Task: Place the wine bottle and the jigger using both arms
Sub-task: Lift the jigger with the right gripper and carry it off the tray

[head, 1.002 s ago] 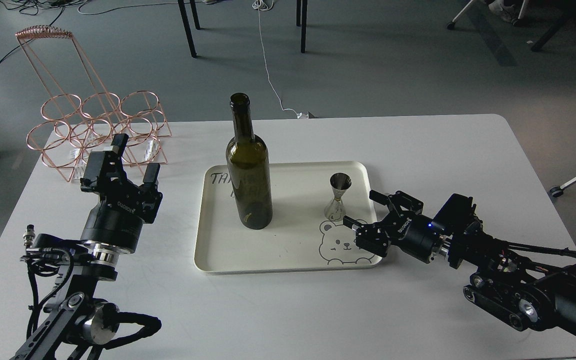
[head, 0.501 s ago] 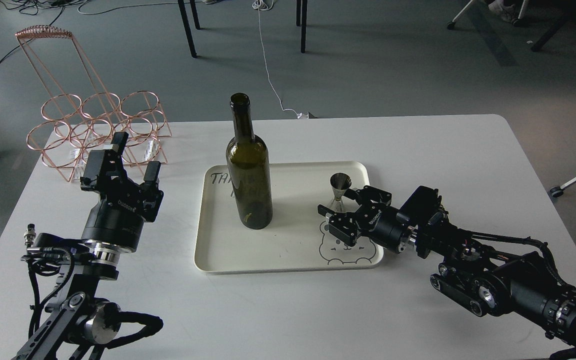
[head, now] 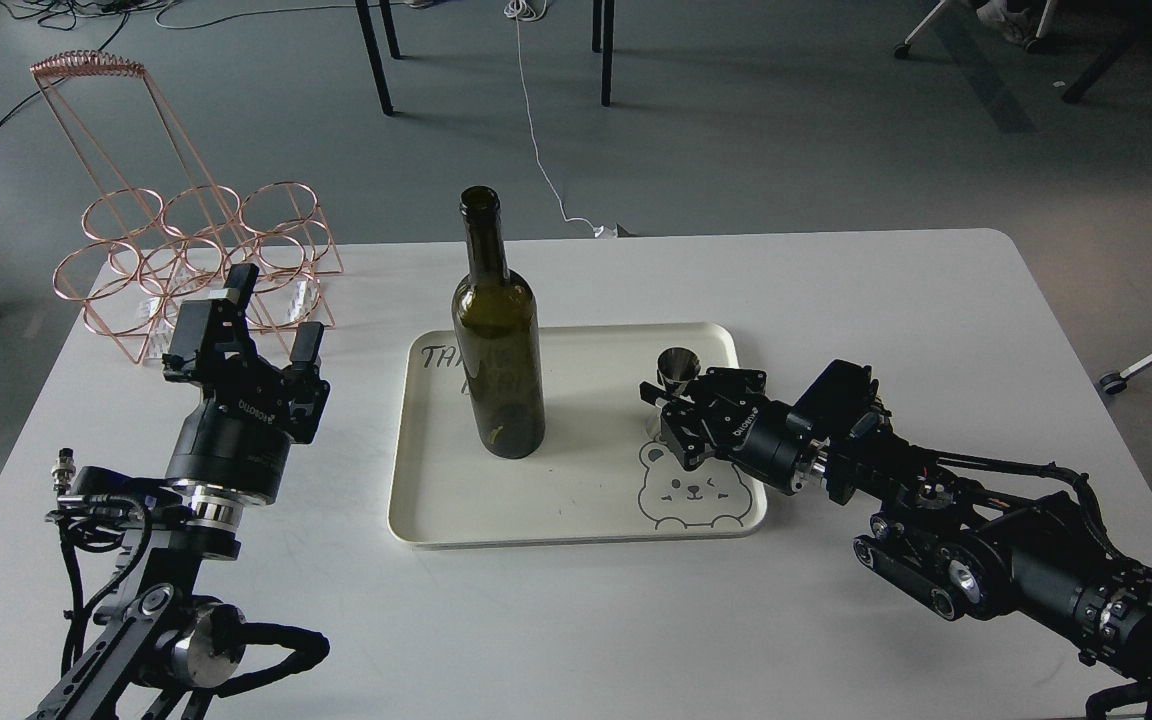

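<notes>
The wine bottle, dark olive-green and without a label, stands upright on the left part of the cream tray. The silver jigger stands on the tray's right part; only its upper cone shows. My right gripper reaches in from the right, its jaws nearly closed around the jigger's lower half, which it hides. I cannot see whether the fingers touch it. My left gripper is open and empty, pointing roughly level away from me, above the table left of the tray and well clear of the bottle.
A copper wire bottle rack stands at the table's back left corner, just behind my left gripper. The tray bears a bear drawing and handwriting. The white table has a rounded back right corner.
My right gripper has moved left and away from me over the tray's right edge, and its jaws have come around the jigger. The left arm, bottle and jigger have not moved.
</notes>
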